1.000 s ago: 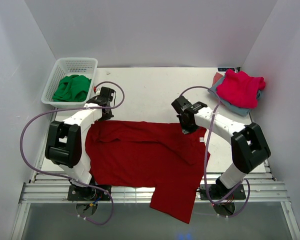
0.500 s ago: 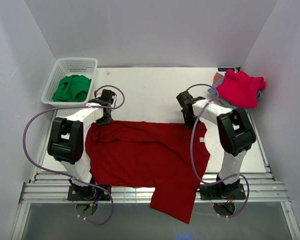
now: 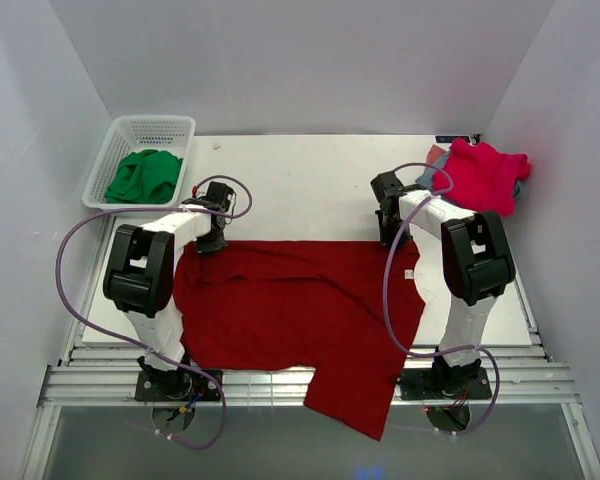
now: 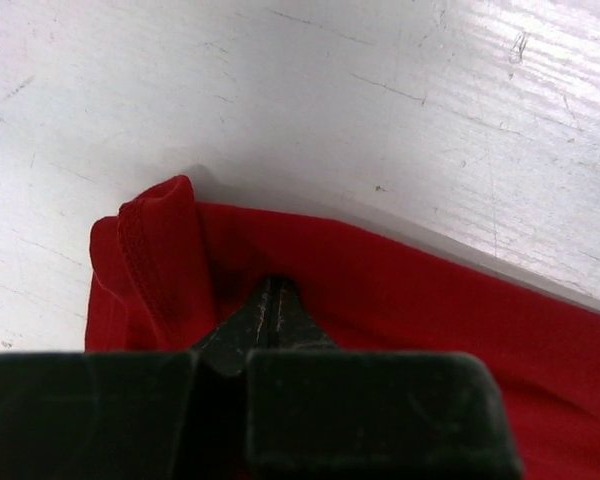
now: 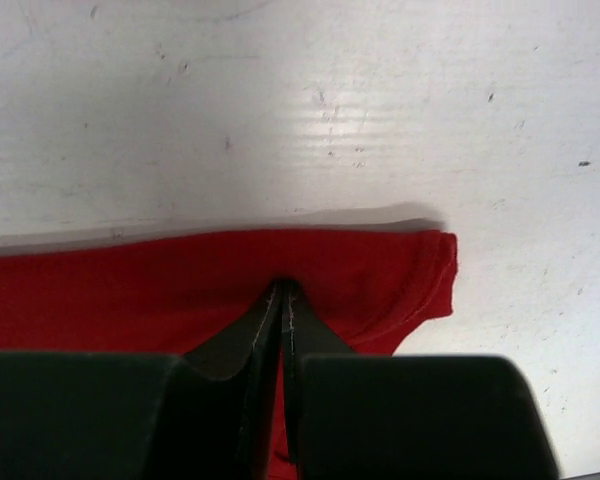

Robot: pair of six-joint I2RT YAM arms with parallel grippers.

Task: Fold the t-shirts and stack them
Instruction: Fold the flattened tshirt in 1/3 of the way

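The large dark red t-shirt [image 3: 290,305] lies spread over the near half of the table, and one part hangs over the front edge. My left gripper [image 3: 209,244] is shut on the shirt's far left corner; in the left wrist view [image 4: 270,285] the jaws pinch a fold of the red cloth [image 4: 400,290]. My right gripper [image 3: 393,237] is shut on the far right corner; in the right wrist view [image 5: 285,285] the jaws pinch the hemmed edge [image 5: 130,290]. A pink-red t-shirt [image 3: 483,174] lies on grey-blue folded ones [image 3: 473,216] at the back right.
A white basket [image 3: 120,152] holding green cloth [image 3: 143,175] stands at the back left. White walls close in both sides and the back. Purple cables loop beside each arm. The table's front edge [image 3: 250,372] meets a metal rail.
My right gripper has moved right and farther back with the shirt's corner. The shirt's far edge is now stretched straight between both grippers. My left gripper has barely shifted.
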